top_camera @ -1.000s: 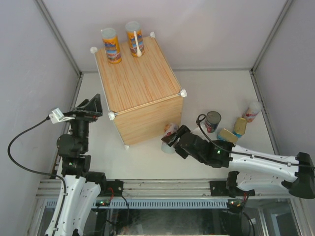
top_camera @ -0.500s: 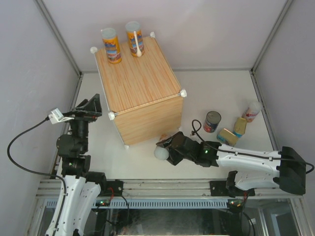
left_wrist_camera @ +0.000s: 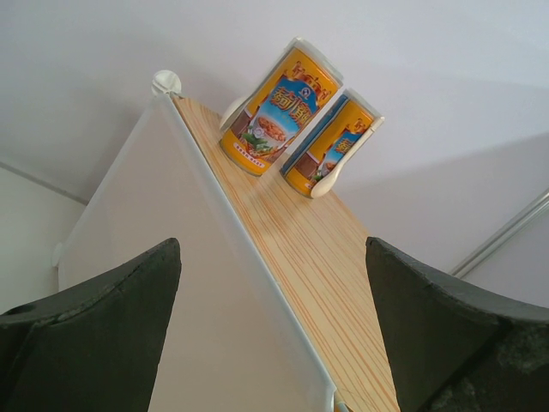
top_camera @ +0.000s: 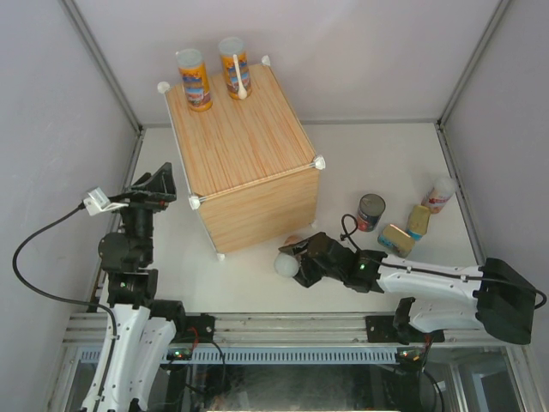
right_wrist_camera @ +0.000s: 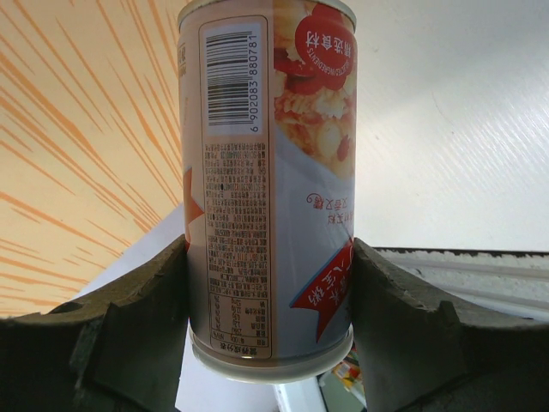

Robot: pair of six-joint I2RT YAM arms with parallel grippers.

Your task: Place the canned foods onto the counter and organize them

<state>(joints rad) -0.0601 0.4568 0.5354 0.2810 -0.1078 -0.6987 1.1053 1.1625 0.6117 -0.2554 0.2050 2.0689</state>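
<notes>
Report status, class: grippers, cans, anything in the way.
Right gripper shut on can, low beside counter. Left gripper open, empty. Two cans on top, four others on table. Counter's side close by.

Left arm [top_camera: 129, 343] and right arm [top_camera: 433, 276]: white shells, black joints, looping black cables. Left end effector [left_wrist_camera: 273, 249] is matte dark grey.

bright, even diffuse light; soft faint shadows; overhead view sharp; wrist views blurred at near edges.
</notes>
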